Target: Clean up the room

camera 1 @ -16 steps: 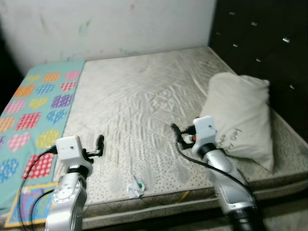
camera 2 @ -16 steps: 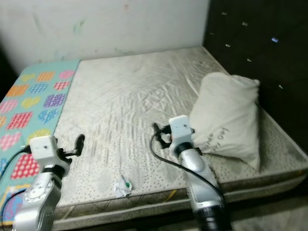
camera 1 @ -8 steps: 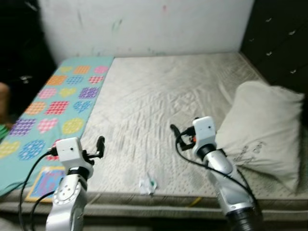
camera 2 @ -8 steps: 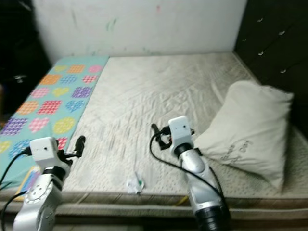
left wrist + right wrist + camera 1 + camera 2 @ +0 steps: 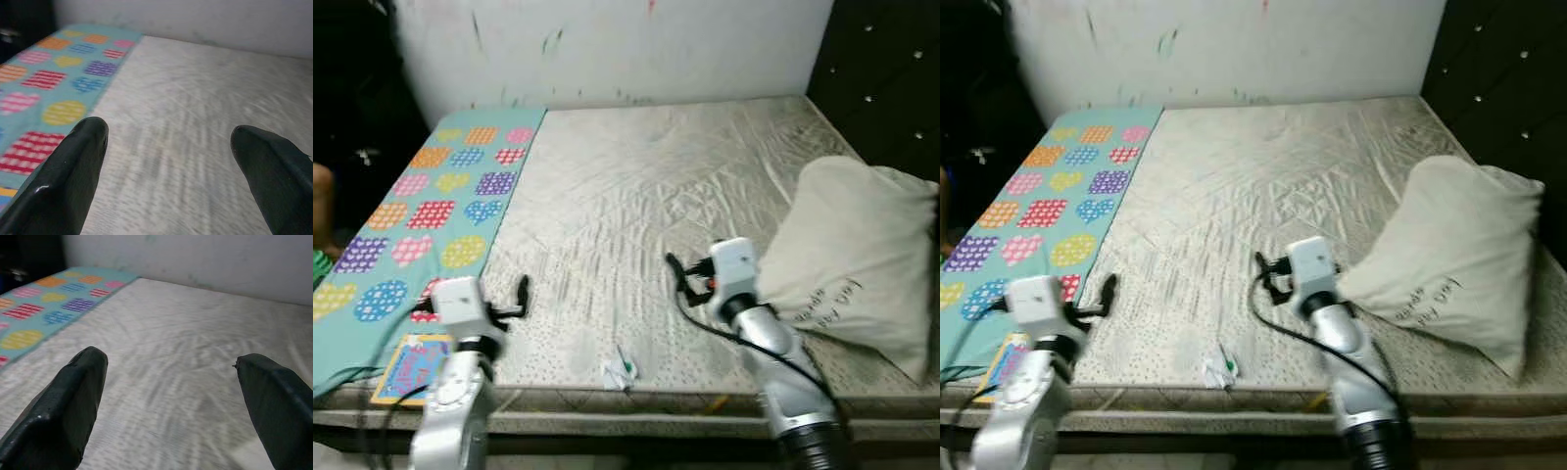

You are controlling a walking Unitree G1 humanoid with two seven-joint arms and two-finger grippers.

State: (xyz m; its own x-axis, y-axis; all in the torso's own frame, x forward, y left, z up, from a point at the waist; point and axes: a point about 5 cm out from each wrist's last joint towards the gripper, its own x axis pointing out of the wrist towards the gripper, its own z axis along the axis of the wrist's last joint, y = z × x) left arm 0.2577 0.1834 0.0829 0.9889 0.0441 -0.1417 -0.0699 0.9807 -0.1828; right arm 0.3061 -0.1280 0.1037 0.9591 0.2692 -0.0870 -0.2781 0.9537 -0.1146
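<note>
Left eye view showed a bare mattress (image 5: 646, 196) with a crumpled wrapper (image 5: 620, 370) near its front edge, between the two arms, and a pillow (image 5: 857, 259) lying at the right. The left gripper (image 5: 168, 147) and right gripper (image 5: 171, 377) both hovered above the mattress, fingers spread wide and empty. A heart-patterned sheet (image 5: 421, 215) covered the left side.

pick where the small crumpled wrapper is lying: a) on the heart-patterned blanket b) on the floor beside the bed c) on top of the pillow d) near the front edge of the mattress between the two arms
d: the crumpled wrapper lies on the bare mattress near its front edge, between the left end effector and the right end effector, apart from the heart-patterned blanket and the pillow.
</note>
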